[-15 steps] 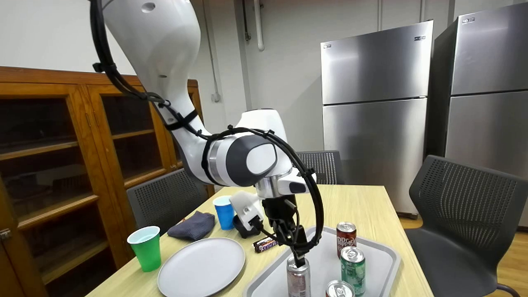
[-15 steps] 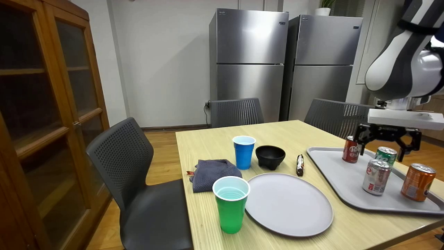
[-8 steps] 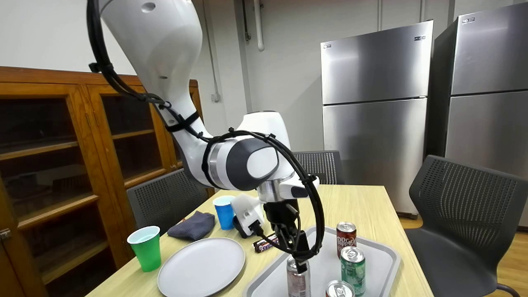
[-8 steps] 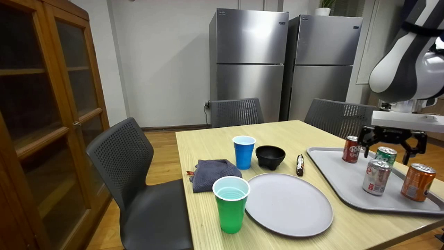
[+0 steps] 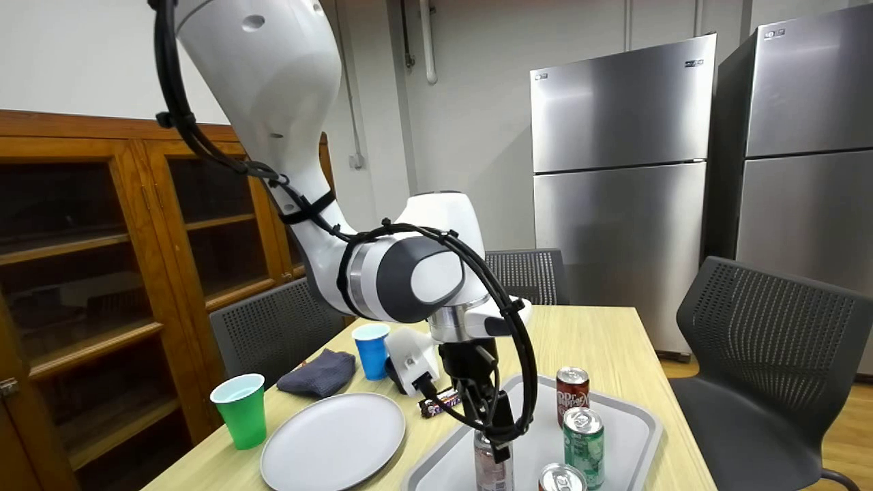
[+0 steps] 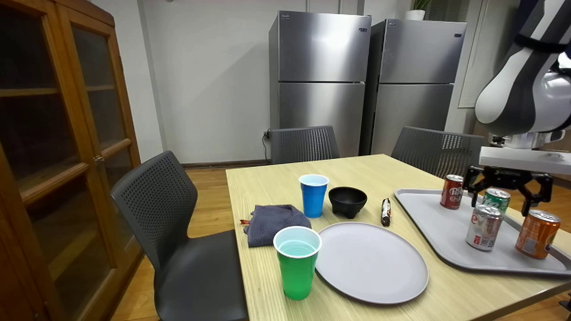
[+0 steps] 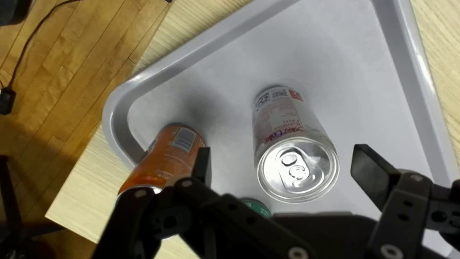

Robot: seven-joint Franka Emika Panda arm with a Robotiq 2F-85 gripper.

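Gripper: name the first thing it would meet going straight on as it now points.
Most likely the silver can: in the wrist view its lid shows between the fingers of the open gripper, which points down. How far below it stands is unclear.

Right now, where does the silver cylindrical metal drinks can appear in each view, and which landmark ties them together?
In an exterior view: silver can, bottom edge, just right of centre, base cut off.
In an exterior view: silver can, right side, below mid-height.
In the wrist view: silver can, right of centre, mid-height.
Shared landmark: grey round-cornered tray beneath it.
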